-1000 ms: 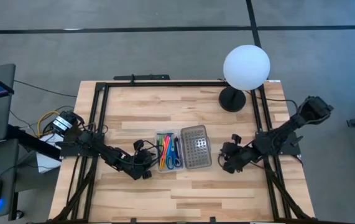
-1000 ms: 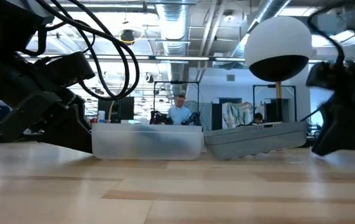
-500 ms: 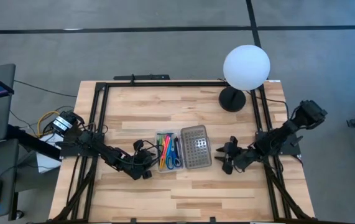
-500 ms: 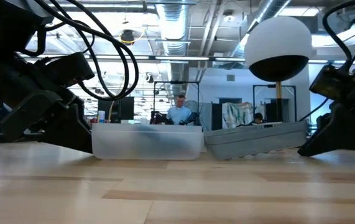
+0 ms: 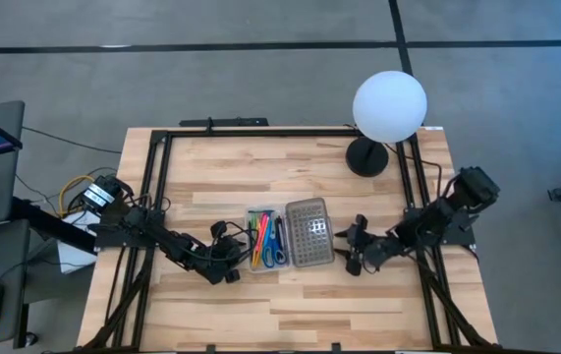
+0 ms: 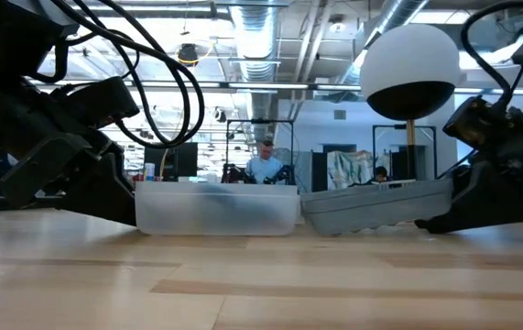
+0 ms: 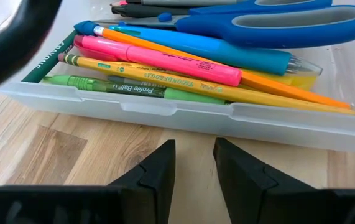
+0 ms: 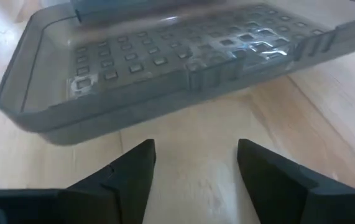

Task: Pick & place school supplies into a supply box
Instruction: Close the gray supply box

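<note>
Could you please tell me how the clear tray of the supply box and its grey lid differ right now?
The tray is clear and holds the pens, pencils and scissors; the lid is grey, dotted with small squares, and holds nothing. The tray lies by the left pincer; the lid lies by the right pincer, whose fingers stand wider apart. Both lie open side by side on the table, alike in length.

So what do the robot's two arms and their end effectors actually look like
Both arms are black, jointed and slender, with black cables looping along them. The left end effector and right end effector each have two matte black, angular, wedge-shaped fingers. No markings are visible on them.
</note>
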